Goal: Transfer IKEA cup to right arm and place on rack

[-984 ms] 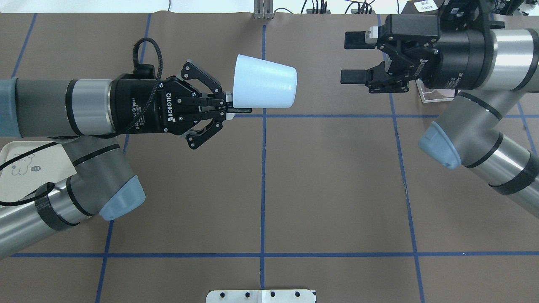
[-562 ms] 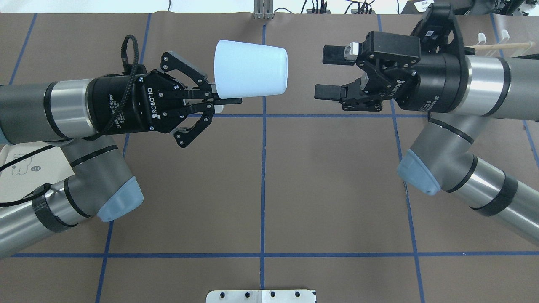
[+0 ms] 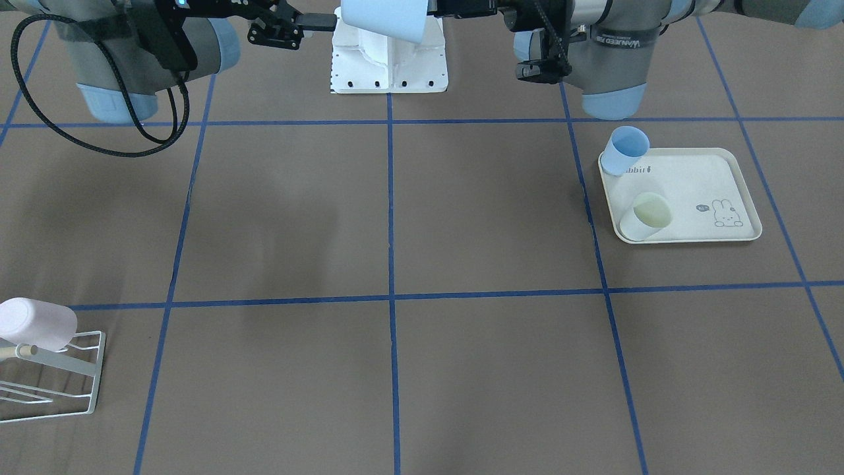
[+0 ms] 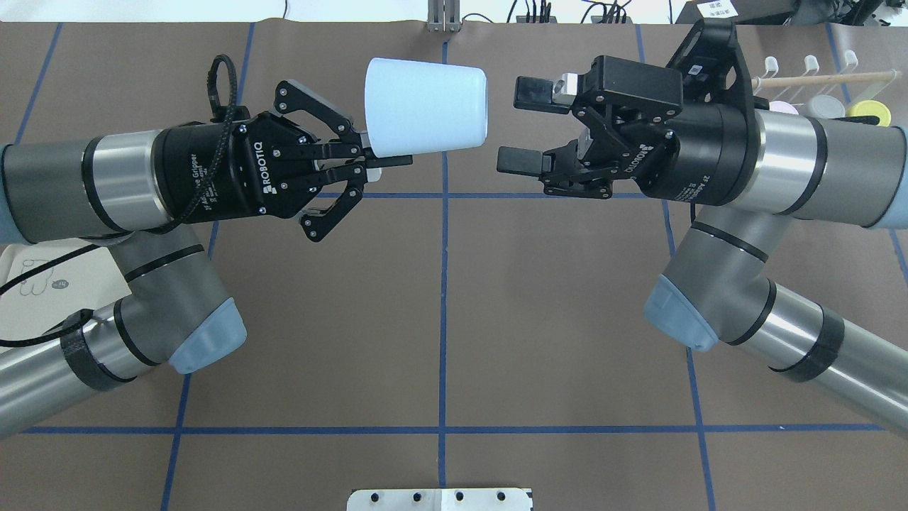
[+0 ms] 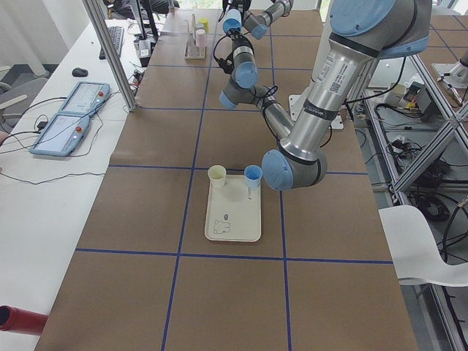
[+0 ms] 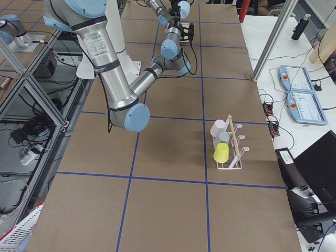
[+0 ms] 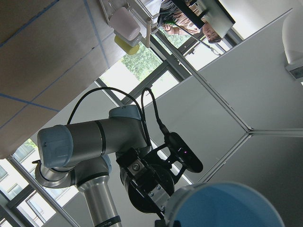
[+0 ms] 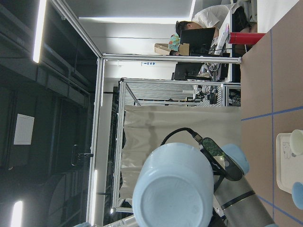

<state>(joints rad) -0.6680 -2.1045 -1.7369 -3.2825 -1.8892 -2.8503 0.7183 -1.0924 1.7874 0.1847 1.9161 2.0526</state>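
My left hand [image 4: 389, 163] is pinching the rim of the pale blue cup [image 4: 425, 106], its fingers pressed together on the wall. "ROBOTIQ" and "Gripper" read in white on its black body. The cup lies on its side in the air above the brown tabletop [image 4: 440, 319], in the upper middle of the overhead view, with its closed base turned toward my right hand [image 4: 523, 124]. That hand is spread wide, its two fingers well apart, near the base with a gap between them and the cup. It carries the same ROBOTIQ mark, upside down from this camera.

Counting cups: one is in hand and two are on the cream tray [image 3: 699, 181] at the right of the front-facing view — a blue cup [image 3: 625, 150] at its upper left corner and a pale yellow cup [image 3: 646, 214] below it. The tray shows one rabbit drawing and lettering I can read only as "bbit", its start covered by the blue cup.

Three more cups sit on the white wire rack [image 6: 230, 167], lower right of the right-side view — a pink cup [image 6: 217, 127], a grey cup [image 6: 221, 139] and a yellow cup [image 6: 221, 153], in a row beside one wooden dowel [image 6: 235, 137].
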